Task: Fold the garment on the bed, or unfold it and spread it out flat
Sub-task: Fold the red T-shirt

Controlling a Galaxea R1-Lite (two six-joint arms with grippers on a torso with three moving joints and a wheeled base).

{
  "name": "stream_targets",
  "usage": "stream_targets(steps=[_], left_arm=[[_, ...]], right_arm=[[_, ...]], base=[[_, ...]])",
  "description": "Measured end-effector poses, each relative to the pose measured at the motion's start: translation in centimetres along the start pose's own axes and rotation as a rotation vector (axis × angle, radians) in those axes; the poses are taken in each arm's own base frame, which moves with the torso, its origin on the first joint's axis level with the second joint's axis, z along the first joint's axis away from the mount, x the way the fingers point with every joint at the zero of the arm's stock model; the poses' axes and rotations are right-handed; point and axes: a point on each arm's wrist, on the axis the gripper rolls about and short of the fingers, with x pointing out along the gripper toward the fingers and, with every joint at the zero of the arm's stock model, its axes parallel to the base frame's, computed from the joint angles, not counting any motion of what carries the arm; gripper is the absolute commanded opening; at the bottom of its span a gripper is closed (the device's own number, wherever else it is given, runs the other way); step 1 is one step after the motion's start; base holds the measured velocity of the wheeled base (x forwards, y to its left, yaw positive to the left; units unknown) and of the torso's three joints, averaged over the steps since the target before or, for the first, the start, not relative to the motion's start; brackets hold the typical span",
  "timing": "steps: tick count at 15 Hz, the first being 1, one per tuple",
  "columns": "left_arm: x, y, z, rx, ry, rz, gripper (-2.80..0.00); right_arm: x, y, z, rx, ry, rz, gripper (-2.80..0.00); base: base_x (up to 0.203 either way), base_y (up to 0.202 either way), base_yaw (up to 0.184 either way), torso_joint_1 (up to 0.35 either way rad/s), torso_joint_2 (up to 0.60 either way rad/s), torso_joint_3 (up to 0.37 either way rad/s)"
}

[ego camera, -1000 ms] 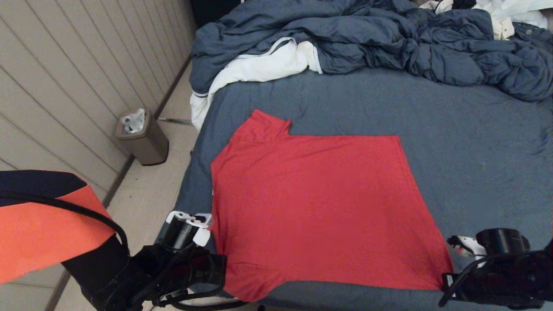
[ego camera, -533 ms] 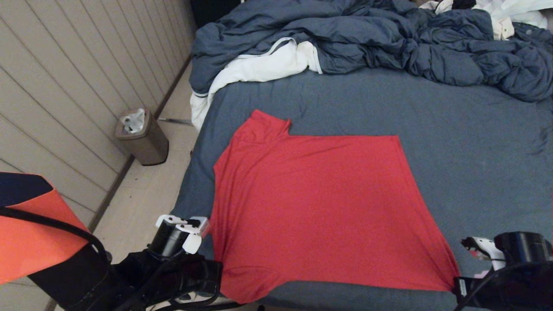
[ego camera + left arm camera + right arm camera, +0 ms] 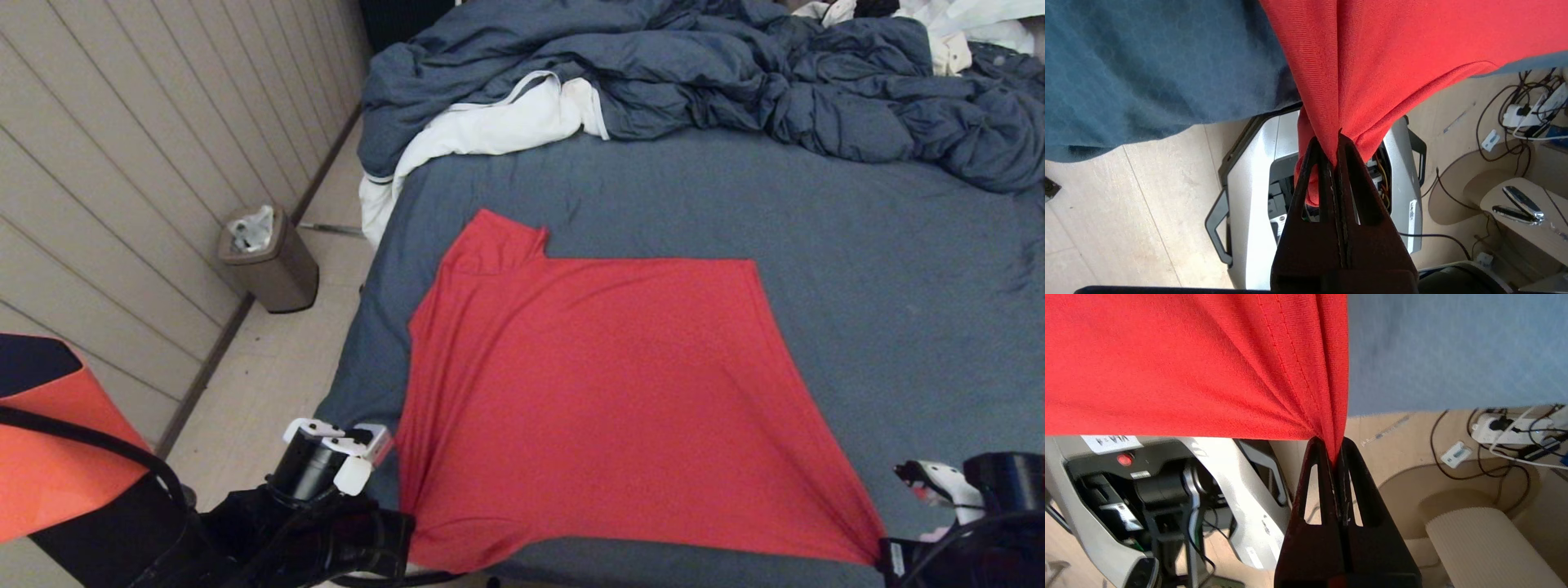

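Observation:
The red T-shirt [image 3: 604, 392] lies plain side up on the slate-blue bed [image 3: 857, 245], its near part drawn past the bed's front edge. My left gripper [image 3: 1334, 136] is shut on bunched red cloth [image 3: 1372, 61] at the shirt's near left corner, over the floor in front of the mattress. My right gripper [image 3: 1333, 443] is shut on the near right corner, where the cloth [image 3: 1188, 363] fans out in taut pleats. In the head view both wrists sit at the bottom corners, with the fingertips hidden.
A rumpled blue duvet [image 3: 735, 73] is heaped across the far side of the bed, with a white cloth [image 3: 490, 122] beside it. A small bin [image 3: 269, 261] stands on the floor by the wall at left. The robot base [image 3: 1257, 196] and cables [image 3: 1515, 428] lie below the grippers.
Both grippers have drawn back toward me, pulling the shirt's near corners over the bed's front edge. The near hem has stretched tighter and wider.

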Motion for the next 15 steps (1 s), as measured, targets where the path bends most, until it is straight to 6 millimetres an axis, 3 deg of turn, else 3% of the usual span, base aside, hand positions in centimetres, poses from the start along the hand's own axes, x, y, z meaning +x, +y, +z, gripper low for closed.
stream_targets(steps=[11,15], left_arm=[[-2.0,-0.4,-3.2,0.042,0.081,-0.013,-2.80],[-2.6,-0.7,-3.6,0.051,0.081,-0.022,-2.80]], right_arm=[[-2.1,0.0,-3.7,-0.003,0.055,-0.016,-2.80],[-2.3,-0.1,-3.4,-0.001,0.030,-0.023,-2.80]], base=[[0.000,0.000,0.000,0.000,0.00,0.000],[0.000,0.000,0.000,0.000,0.00,0.000]])
